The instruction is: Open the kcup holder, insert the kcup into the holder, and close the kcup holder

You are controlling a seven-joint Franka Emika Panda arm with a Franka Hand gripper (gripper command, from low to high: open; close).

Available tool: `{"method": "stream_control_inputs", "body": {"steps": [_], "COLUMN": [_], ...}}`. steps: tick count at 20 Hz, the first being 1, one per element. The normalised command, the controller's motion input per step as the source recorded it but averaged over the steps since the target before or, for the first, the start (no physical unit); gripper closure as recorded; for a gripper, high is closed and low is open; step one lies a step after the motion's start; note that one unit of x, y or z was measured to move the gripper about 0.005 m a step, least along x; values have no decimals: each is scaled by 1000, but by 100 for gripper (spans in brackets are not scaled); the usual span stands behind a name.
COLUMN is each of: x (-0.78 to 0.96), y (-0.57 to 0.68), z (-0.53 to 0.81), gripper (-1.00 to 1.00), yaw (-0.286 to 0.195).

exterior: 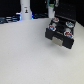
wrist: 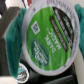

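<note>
The kcup, a white pod with a green "Dark Magic" lid, fills the wrist view, tilted and clamped between my teal fingers. My gripper is shut on it. In the exterior view the gripper hangs at the top edge, just behind the kcup holder. This black box stands on the table with its tray slid out, showing round slots. Part of the black holder shows under the pod in the wrist view.
Pods with red and blue lids sit in several tray slots. A white bottle-shaped thing stands at the back on the exterior view's left. The white table spreads in front of the holder.
</note>
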Motion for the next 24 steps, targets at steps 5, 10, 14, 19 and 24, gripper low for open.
{"method": "stream_control_inputs", "body": {"steps": [5, 10, 14, 19, 24], "x": [134, 81, 351, 470, 245], "y": [126, 10, 336, 456, 188], "z": [36, 3, 219, 264, 84], "gripper": [100, 100, 100, 100, 100], "yaw": [3, 2, -7, -26, -15]}}
